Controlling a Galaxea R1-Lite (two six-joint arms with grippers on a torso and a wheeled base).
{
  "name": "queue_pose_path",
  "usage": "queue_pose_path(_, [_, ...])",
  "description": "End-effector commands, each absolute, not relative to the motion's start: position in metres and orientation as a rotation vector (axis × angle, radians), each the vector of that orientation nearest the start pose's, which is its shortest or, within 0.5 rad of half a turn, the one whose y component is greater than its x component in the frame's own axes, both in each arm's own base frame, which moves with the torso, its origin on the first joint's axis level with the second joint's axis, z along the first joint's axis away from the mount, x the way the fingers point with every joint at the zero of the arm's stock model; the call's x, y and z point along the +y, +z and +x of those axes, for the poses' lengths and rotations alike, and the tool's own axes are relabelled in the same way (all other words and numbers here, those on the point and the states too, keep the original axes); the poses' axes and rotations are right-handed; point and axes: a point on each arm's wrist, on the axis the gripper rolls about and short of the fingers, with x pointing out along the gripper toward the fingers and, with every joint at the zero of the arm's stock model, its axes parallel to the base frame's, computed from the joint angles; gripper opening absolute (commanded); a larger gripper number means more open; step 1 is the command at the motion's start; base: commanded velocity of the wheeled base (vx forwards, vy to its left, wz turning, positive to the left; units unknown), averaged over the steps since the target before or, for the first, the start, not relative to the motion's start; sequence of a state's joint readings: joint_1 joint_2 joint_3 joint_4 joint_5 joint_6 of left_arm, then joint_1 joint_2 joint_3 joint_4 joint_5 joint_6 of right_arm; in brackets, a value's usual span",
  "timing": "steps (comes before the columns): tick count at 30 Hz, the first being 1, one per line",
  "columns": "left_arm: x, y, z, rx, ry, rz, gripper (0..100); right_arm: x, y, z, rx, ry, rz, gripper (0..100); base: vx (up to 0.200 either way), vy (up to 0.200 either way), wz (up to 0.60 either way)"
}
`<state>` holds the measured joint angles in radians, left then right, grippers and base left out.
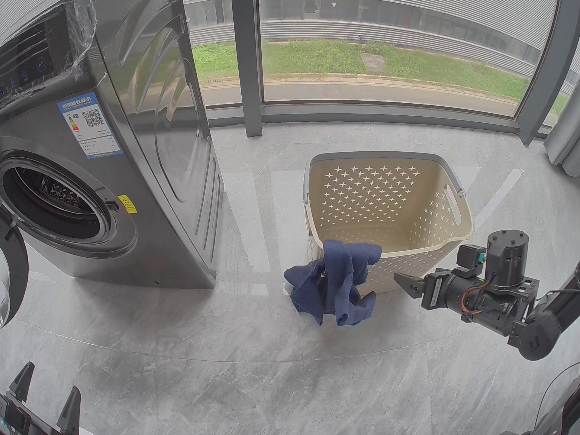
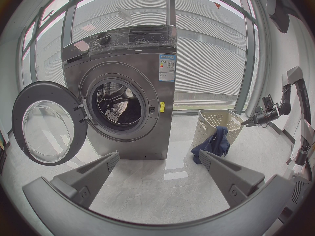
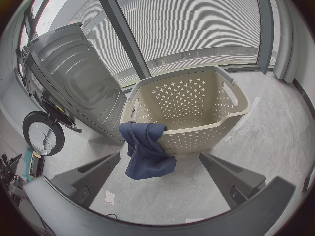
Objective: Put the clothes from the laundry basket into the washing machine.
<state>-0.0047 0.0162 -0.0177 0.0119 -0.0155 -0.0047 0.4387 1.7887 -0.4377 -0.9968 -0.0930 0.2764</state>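
Note:
A cream laundry basket [image 1: 380, 155] stands on the floor to the right of the grey washing machine [image 1: 151, 152]. A navy garment [image 1: 335, 282] hangs over the basket's near rim and trails down to the floor outside it. The basket's inside looks bare. The machine's round door [image 2: 47, 122] is swung wide, and the drum [image 2: 118, 104] is exposed. My right gripper [image 1: 408, 285] hovers open just right of the garment, level with the basket's near corner, and holds nothing. My left gripper [image 1: 45, 388] is open low at the near left, facing the machine [image 2: 131, 82].
A glass window wall runs behind the basket and the machine. A curtain [image 1: 565, 140] hangs at the far right. Bare tiled floor [image 1: 254, 345] lies between me, the machine and the basket. A small paper scrap [image 3: 110, 197] lies on the floor near the right gripper.

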Motion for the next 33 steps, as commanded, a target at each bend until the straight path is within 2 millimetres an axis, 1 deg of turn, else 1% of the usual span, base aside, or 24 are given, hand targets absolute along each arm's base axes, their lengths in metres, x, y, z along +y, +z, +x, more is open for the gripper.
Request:
queue_pose_path(1, [0.0,0.076,-0.023,0.008,-0.02,-0.006,100,0.13,0.088,0.267,0.423,0.309,0.161,100,0.0,0.0,0.0])
queue_pose_path(4, [0.0,0.076,-0.023,0.008,-0.02,-0.009,100,0.14,0.085,0.273,0.428,0.326,0.156,100,0.0,0.0,0.0])
queue_pose_path(5, [0.0,0.076,-0.023,0.008,-0.02,-0.009,100,0.14,0.085,0.273,0.428,0.326,0.156,100,0.0,0.0,0.0])
queue_pose_path(6, [0.0,0.076,-0.023,0.008,-0.02,-0.011,100,0.145,0.079,0.278,0.44,0.332,0.151,100,0.0,0.0,0.0])
queue_pose_path(13, [0.0,0.076,-0.023,0.008,-0.02,-0.012,100,0.158,0.065,0.294,0.454,0.34,0.144,100,0.0,0.0,0.0])
queue_pose_path(18, [0.0,0.076,-0.023,0.008,-0.018,-0.014,100,0.168,0.059,0.304,0.45,0.35,0.142,100,0.0,0.0,0.0])
queue_pose_path(21, [0.0,0.076,-0.023,0.008,-0.018,-0.015,100,0.174,0.049,0.311,0.456,0.353,0.139,100,0.0,0.0,0.0])
queue_pose_path(27, [0.0,0.076,-0.023,0.008,-0.017,-0.015,100,0.181,0.036,0.326,0.462,0.338,0.132,100,0.0,0.0,0.0])
queue_pose_path(31, [0.0,0.076,-0.023,0.008,-0.018,-0.015,100,0.184,0.034,0.333,0.456,0.339,0.132,100,0.0,0.0,0.0])
queue_pose_path(33, [0.0,0.076,-0.023,0.008,-0.017,-0.015,100,0.188,0.03,0.34,0.446,0.342,0.129,100,0.0,0.0,0.0])
